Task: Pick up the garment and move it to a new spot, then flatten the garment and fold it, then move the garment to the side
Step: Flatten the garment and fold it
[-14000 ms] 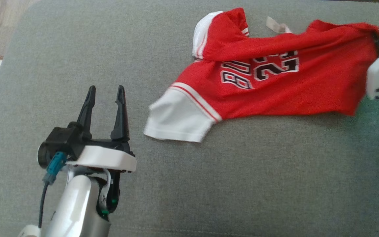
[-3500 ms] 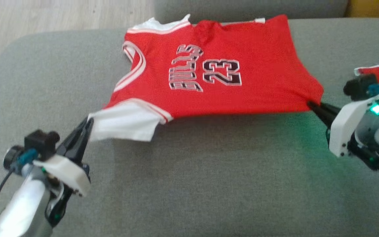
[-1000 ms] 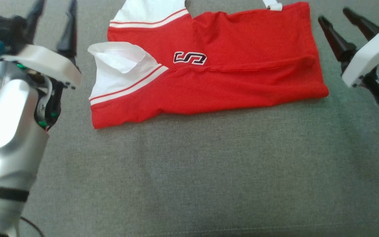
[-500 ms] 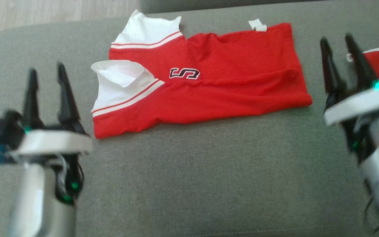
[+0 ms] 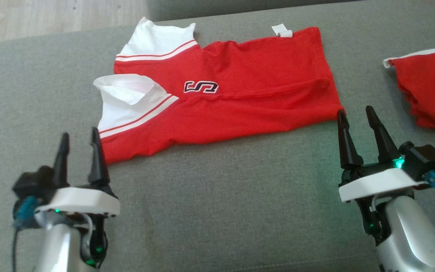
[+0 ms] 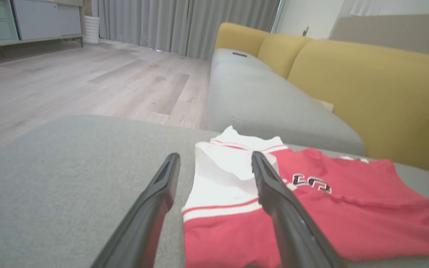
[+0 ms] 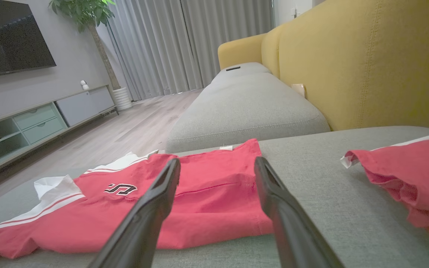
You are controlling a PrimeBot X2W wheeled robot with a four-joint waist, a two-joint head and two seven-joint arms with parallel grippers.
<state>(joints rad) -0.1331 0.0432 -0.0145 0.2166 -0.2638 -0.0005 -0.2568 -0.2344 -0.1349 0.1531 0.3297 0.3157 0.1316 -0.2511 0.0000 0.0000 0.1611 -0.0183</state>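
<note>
Grey sofa cushion (image 5: 217, 207): garment (image 5: 240, 98) lies half-folded, left end effector (image 5: 79, 132) and right end effector (image 5: 354, 110) gape empty, next likely regrasp near corners.

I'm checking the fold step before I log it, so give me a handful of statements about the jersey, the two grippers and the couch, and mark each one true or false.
1. The jersey lies folded on the grey cushion. True.
2. The left gripper is open and holds nothing. True.
3. The right gripper is clamped on the jersey's hem. False: it stands open by the jersey's near corner, gripping nothing.
4. The second red garment lies at the robot's left. False: it lies at the robot's right.
5. The jersey's whole print shows. False: the fold hides all but one mark.
</note>
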